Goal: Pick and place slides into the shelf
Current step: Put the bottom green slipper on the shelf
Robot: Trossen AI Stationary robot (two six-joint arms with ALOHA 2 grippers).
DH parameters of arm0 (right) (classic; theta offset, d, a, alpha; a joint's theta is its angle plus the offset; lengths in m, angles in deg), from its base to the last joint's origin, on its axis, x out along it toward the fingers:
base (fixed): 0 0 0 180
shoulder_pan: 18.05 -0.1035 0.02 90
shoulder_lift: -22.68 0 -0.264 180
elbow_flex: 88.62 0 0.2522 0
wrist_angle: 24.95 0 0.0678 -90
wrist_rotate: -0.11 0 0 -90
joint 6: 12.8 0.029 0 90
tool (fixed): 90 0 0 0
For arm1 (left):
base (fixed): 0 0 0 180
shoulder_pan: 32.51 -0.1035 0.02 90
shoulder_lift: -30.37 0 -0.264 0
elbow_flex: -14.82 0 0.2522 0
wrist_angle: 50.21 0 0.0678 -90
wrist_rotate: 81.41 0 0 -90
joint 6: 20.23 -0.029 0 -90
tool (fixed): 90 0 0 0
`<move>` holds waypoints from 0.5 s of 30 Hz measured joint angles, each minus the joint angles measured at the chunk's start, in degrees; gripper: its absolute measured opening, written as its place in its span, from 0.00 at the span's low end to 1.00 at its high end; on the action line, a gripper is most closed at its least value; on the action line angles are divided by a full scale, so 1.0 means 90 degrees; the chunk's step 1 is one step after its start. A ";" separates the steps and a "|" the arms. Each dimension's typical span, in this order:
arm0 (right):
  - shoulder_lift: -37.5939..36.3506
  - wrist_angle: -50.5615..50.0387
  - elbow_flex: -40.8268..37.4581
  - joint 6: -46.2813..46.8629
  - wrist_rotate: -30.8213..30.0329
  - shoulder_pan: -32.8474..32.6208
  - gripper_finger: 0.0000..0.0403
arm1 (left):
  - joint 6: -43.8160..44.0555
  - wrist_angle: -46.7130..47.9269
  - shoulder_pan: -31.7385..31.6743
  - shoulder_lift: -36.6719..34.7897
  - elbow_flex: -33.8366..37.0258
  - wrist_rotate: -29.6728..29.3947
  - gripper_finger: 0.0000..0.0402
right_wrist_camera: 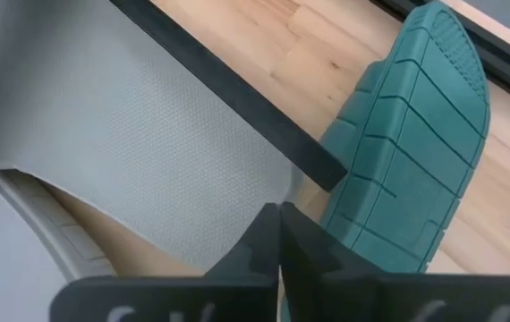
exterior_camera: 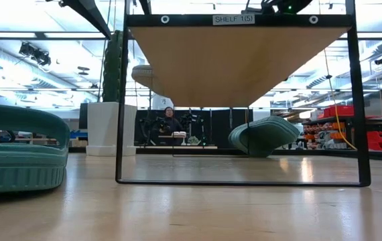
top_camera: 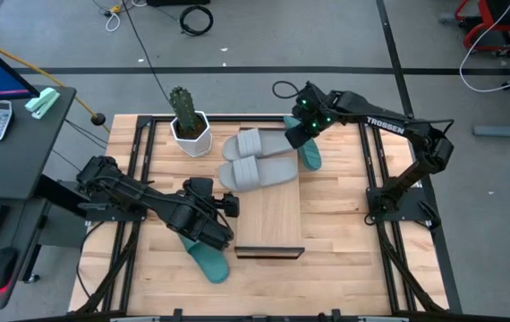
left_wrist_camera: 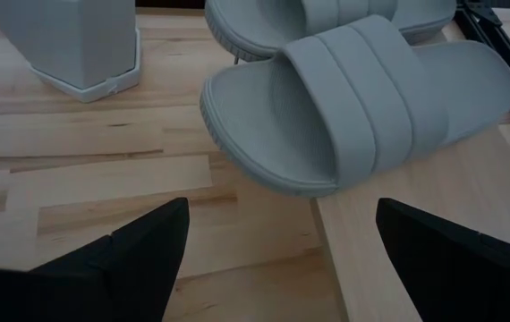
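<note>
The shelf (top_camera: pixel 273 215) is a light-wood board on a black frame at the table's middle. Two grey slides (top_camera: pixel 257 172) (top_camera: pixel 259 143) lie across its far half, straps up. A teal slide (right_wrist_camera: pixel 407 152) stands tilted on its side edge by the shelf's far right corner, its sole showing. My right gripper (right_wrist_camera: pixel 279 213) is shut higher up than this slide, over the heel end of a grey slide. My left gripper (left_wrist_camera: pixel 277 233) stands open, short of the nearer grey slide (left_wrist_camera: pixel 362 98). A second teal slide (top_camera: pixel 210 262) lies on the tabletop under my left arm. My right gripper comes slanting down from the table's far right. Its shut fingertips stand higher than the tilted teal slide, close by a grey slide's heel. Nothing shows between the fingers, and I cannot tell whether they touch the slide.
A cactus in a white pot (top_camera: pixel 188 125) stands at the far left of the table, close to the grey slides. Black frame rails (top_camera: pixel 376 170) run along the table's sides. The shelf's near half (top_camera: pixel 271 228) is bare wood. A person (exterior_camera: pixel 169 120) sits far off in the room.
</note>
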 joint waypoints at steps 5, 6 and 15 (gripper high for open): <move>-0.0138 -0.0111 -0.0007 0.0008 0.0085 -0.0053 0.01 | -0.0002 0.0000 0.0000 0.0000 0.0000 0.0000 0.91; -0.0184 -0.0115 -0.0010 0.0015 0.0096 -0.0053 0.01 | -0.0002 0.0000 0.0000 0.0000 0.0000 -0.0008 0.91; -0.0460 -0.0297 -0.0010 0.0020 0.0126 -0.0048 0.01 | -0.0034 0.0002 -0.0002 0.0000 0.0000 -0.0047 0.91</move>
